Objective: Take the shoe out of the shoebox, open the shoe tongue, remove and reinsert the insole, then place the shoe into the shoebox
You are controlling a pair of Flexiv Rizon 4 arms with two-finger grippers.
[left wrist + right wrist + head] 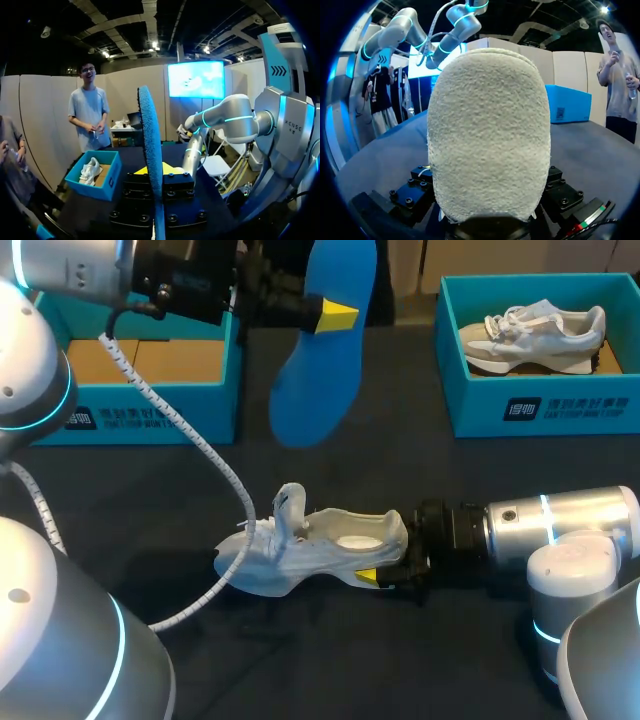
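likely step: reinsert insole (pixel 318 360) | left fingers (pixel 338 315) closed on blue insole, hanging near upright high over the table (pixel 330 670) | right fingers (pixel 368 577) hold heel of white shoe (pixel 310 545) on table, its length across, toe toward left arm (pixel 70 265) | shoe opening lies below insole

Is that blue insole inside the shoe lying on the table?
No, the left gripper holds the blue insole in the air, apart from the shoe.
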